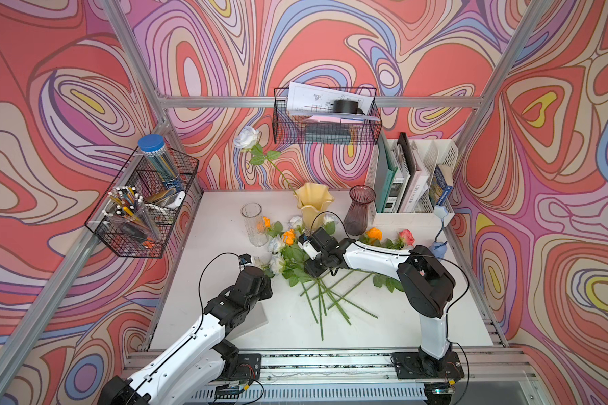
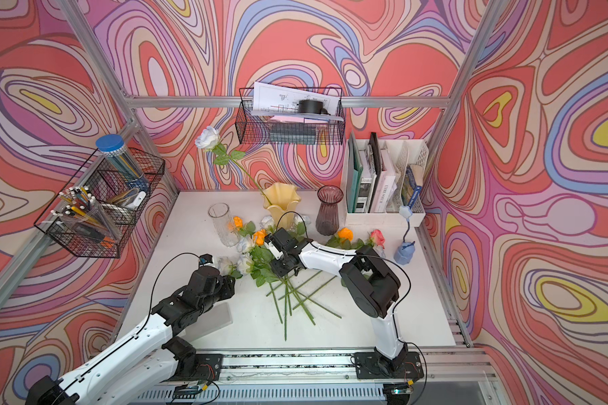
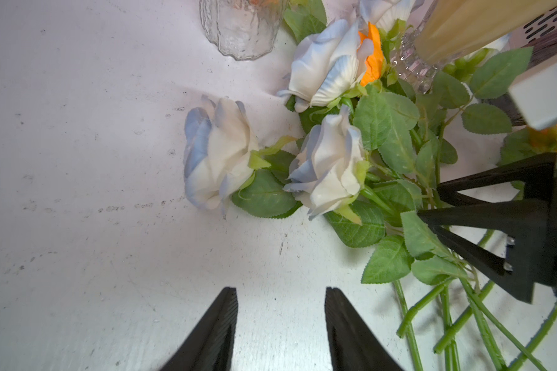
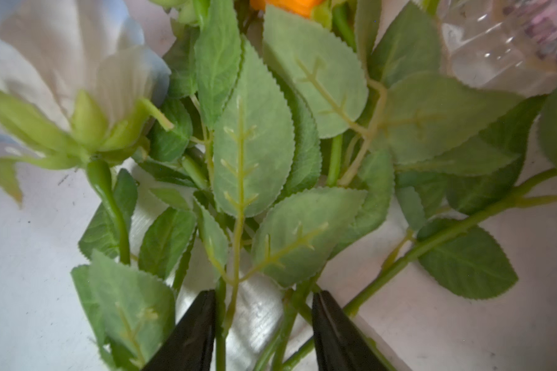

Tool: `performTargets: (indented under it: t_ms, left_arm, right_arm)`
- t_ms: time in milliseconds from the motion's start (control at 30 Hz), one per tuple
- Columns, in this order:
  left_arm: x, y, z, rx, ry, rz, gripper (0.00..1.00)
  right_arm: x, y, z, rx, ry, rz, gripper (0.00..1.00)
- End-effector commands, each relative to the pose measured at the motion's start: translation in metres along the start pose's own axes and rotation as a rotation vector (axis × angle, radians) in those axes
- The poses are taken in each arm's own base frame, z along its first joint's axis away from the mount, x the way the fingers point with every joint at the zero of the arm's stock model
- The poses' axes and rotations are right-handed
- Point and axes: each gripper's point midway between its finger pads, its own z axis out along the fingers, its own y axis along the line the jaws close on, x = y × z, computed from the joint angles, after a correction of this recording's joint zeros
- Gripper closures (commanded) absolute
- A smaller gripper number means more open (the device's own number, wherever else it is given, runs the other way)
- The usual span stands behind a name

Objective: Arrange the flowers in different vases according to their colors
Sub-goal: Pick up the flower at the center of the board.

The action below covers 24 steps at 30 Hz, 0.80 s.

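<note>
Left claw (image 3: 281, 324) half-open, empty. Right claw (image 4: 263, 324) parted, astride flower stems (image 4: 287, 321); leaves (image 4: 253, 154) crowding. Yellow vase (image 1: 311, 203) close behind. White desk (image 1: 222, 224), swirly walls (image 1: 330, 42).

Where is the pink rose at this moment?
In both top views the pink rose lies on the table's right side, beyond the right arm, between an orange rose and the small blue lamp, in front of the white file rack.
</note>
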Motion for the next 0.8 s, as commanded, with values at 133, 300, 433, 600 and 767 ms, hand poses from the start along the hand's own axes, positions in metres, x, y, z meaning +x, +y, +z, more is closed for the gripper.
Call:
performTargets:
  t_ms: [133, 300, 433, 600, 767]
  left_arm:
    - [0.005, 0.011, -0.003, -0.036, 0.007, 0.012, 0.49]
    - [0.005, 0.01, -0.002, -0.031, 0.006, 0.005, 0.49]
    - [0.005, 0.01, -0.002, -0.03, 0.008, 0.008, 0.49]
    - [0.005, 0.01, -0.001, -0.03, 0.007, 0.007, 0.49]
    - [0.006, 0.009, 0.0, -0.024, 0.01, 0.002, 0.49]
  right_arm:
    - [0.012, -0.001, -0.012, -0.004, 0.022, -0.026, 0.48]
    - [0.014, -0.006, -0.03, 0.031, -0.012, -0.01, 0.45]
    - [0.017, -0.009, -0.045, 0.057, -0.017, -0.01, 0.42]
    - [0.027, -0.02, -0.047, 0.11, -0.011, -0.005, 0.42]
    - [0.024, -0.037, -0.044, 0.167, 0.015, -0.032, 0.42]
